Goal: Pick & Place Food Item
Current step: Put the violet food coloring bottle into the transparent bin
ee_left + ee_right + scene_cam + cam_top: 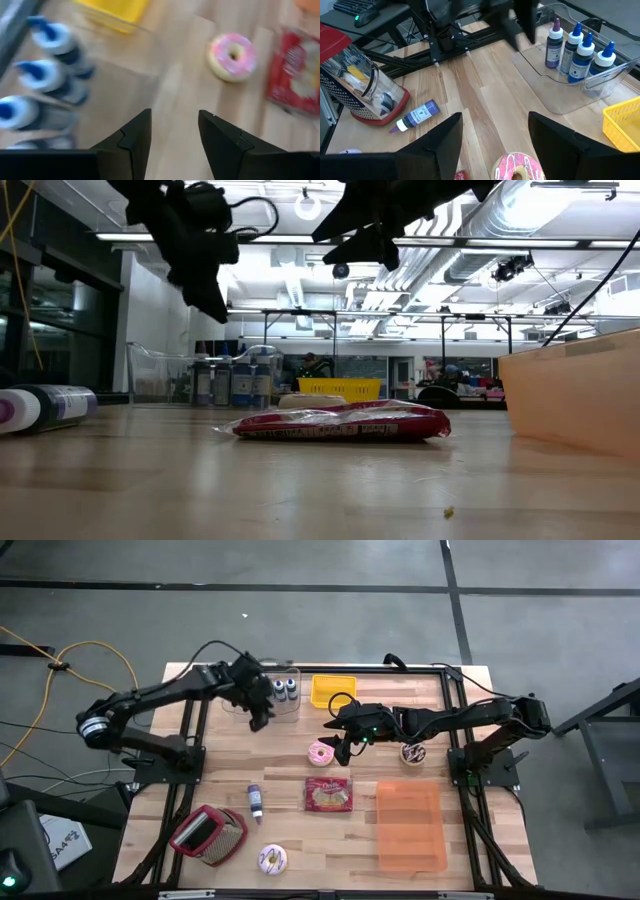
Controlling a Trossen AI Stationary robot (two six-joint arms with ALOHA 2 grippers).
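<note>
A pink-iced donut [322,753] lies on the wooden table near its middle. A red snack packet [329,794] lies flat nearer the front edge. A second donut, with pale icing [272,859], rests at the front. My left gripper [262,720] hangs open above bare wood beside the clear tray of bottles [286,690]. Its wrist view shows the pink donut [232,56] and the packet [295,75] farther off. My right gripper [338,740] hovers open well above and beside the pink donut [517,167], with nothing between its fingers.
A yellow basket [333,690] stands at the back and an orange bin [410,825] at the front right. A purple bottle [254,800] lies left of the packet. A red-rimmed mesh container [208,835] stands at the front left, a chocolate-iced donut [413,753] under the right arm.
</note>
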